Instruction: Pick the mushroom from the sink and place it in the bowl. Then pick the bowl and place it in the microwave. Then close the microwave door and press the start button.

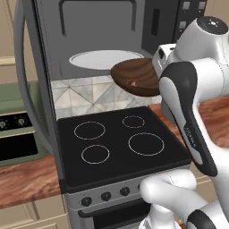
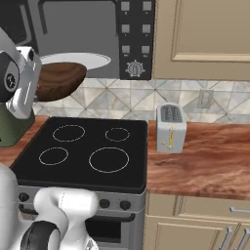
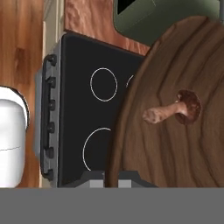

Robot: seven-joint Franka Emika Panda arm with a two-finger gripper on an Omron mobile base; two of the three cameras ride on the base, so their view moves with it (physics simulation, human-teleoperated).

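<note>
Leftmost, well to the left of and below the gripper (image 3: 112,177), the green toaster oven (image 1: 15,127) sits on the wood counter (image 1: 27,179), and the microwave door (image 1: 27,67) stands swung open beside it. Directly beneath the gripper lies the black cooktop (image 1: 118,143) with four ring burners. The gripper holds the bowl (image 1: 136,76) by its near rim, raised above the cooktop and level with the mouth of the microwave (image 1: 96,33); the fingertips sit at the rim edge at the bottom of the hand view, closed on it, though the contact itself is mostly cut off. Just ahead of the gripper, inside the bowl, the mushroom (image 3: 175,109) lies on its side, stem pointing toward the cooktop side. Beyond the bowl, the white turntable plate (image 1: 96,58) rests inside the microwave. Right of the gripper, the dark button panel (image 2: 135,39) hangs above the backsplash, and further right a silver toaster (image 2: 170,128) stands on the counter.
</note>
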